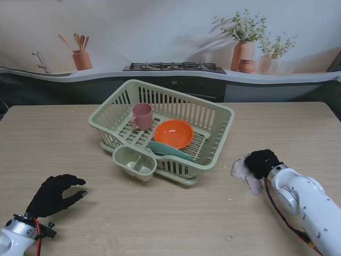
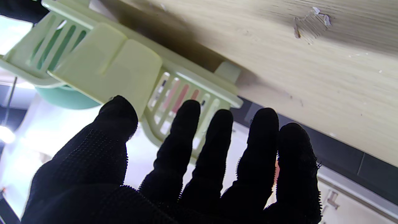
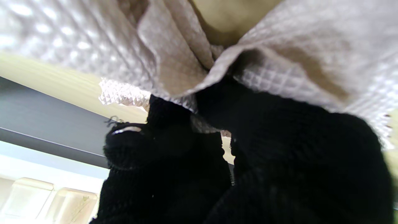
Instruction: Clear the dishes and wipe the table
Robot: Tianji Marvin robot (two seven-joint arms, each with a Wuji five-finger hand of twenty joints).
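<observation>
A pale green dish rack (image 1: 216, 114) stands mid-table, holding a pink cup (image 1: 141, 116), an orange bowl (image 1: 173, 133) and a teal plate (image 1: 168, 151). Its cutlery cup (image 1: 135, 162) hangs off the near side; the rack (image 2: 102, 62) also shows in the upper left of the left wrist view. My left hand (image 1: 53, 194) hovers open near the table's front left, fingers (image 2: 183, 146) spread and holding nothing. On the right, my right hand (image 1: 262, 162) presses on a white waffle cloth (image 1: 241, 169), with fingers (image 3: 149, 137) curled into the cloth (image 3: 279, 77).
Small crumbs or flecks (image 2: 311, 21) lie on the wooden table (image 1: 160, 218). Behind the table's far edge is a counter with a hob (image 1: 175, 66), a utensil pot (image 1: 81, 58) and plant pots (image 1: 243, 53).
</observation>
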